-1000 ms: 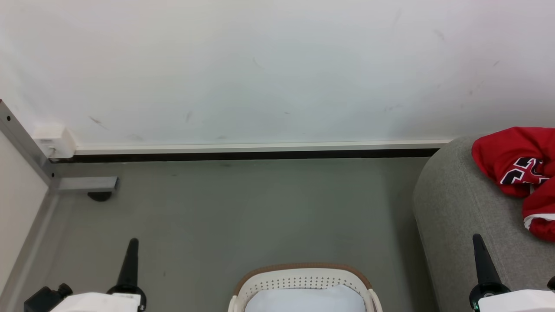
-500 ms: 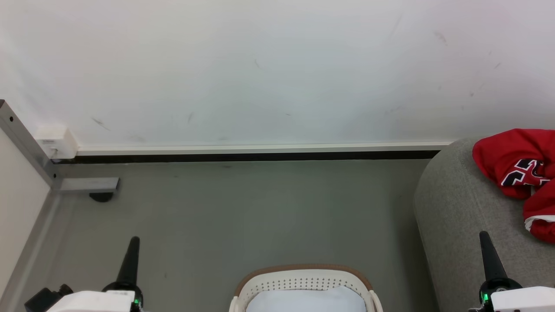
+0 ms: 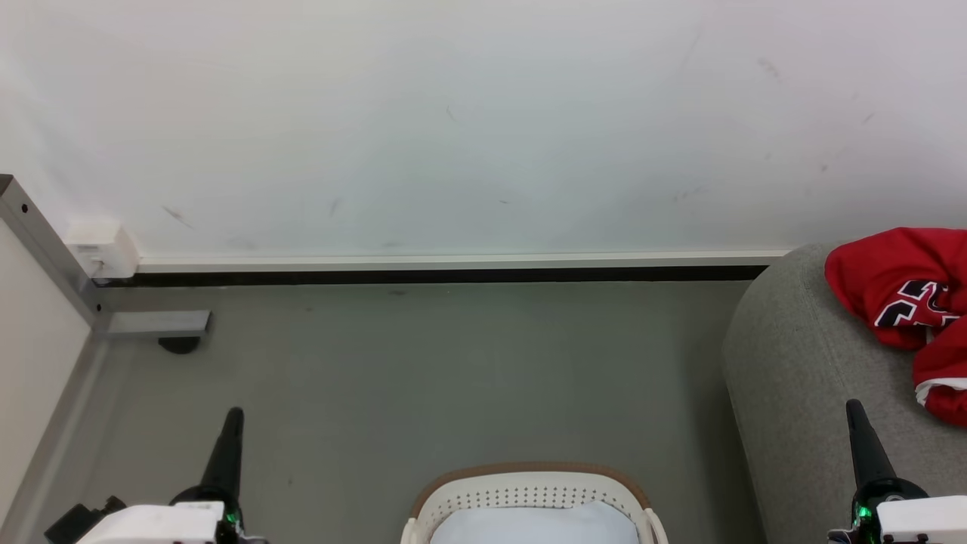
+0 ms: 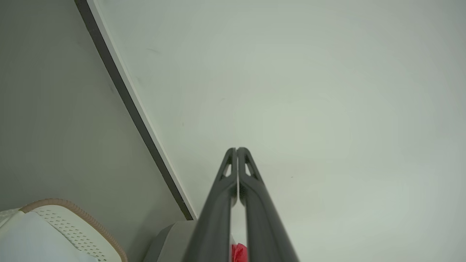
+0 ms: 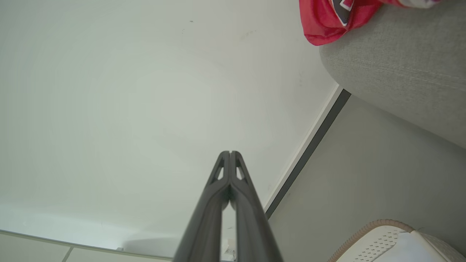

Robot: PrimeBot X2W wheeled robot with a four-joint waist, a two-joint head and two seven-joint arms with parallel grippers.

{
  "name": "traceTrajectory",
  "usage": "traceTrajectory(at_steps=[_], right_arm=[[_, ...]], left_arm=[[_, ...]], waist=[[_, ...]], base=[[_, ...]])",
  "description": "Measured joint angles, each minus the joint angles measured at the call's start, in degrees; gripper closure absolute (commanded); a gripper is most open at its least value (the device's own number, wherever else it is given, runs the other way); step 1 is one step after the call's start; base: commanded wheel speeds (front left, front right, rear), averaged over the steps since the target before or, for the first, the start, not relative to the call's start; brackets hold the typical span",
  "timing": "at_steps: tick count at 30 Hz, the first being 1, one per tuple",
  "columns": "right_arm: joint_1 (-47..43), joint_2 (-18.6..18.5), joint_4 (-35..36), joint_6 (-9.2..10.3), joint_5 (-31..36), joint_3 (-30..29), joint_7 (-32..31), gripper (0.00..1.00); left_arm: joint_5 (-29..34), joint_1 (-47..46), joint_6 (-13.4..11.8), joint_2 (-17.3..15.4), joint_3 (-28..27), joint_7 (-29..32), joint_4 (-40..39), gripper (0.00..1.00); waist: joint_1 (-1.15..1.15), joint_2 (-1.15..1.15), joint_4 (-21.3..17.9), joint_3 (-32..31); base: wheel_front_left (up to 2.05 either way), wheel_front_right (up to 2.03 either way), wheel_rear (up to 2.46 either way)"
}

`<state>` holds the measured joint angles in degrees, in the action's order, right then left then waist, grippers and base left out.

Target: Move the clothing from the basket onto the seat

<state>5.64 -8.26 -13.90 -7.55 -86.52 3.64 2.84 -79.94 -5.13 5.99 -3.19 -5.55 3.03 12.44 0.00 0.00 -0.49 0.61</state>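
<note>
Red clothing with navy-and-white numerals lies crumpled on the light grey seat at the right; the clothing also shows on the seat in the right wrist view. The white basket with its tan rim stands on the floor at bottom centre, with its pale bottom bare. My left gripper is shut and holds nothing, left of the basket. My right gripper is shut and holds nothing, in front of the seat. In the wrist views the left gripper and right gripper have tips pressed together.
A white wall with a dark baseboard runs across the back. A metal frame leg and a white wall box sit at the left. Grey floor lies between basket and wall.
The head view has drifted slightly, so the scene sits a little lower and further right. The right gripper's tip has moved a bit to the right. Both grippers stay shut.
</note>
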Motion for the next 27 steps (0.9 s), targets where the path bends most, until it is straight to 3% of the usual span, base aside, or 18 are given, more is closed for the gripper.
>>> traceTrajectory(at_steps=[27], right_arm=[[0.3,-1.1,0.2,0.00,-11.6,-0.8,-1.8,1.00]], left_arm=[[-10.5,-0.8,-0.2,0.3,-0.9,3.1,0.0,1.00]], waist=[[0.00,0.00,0.4,-0.5]], base=[[0.00,0.00,0.00]])
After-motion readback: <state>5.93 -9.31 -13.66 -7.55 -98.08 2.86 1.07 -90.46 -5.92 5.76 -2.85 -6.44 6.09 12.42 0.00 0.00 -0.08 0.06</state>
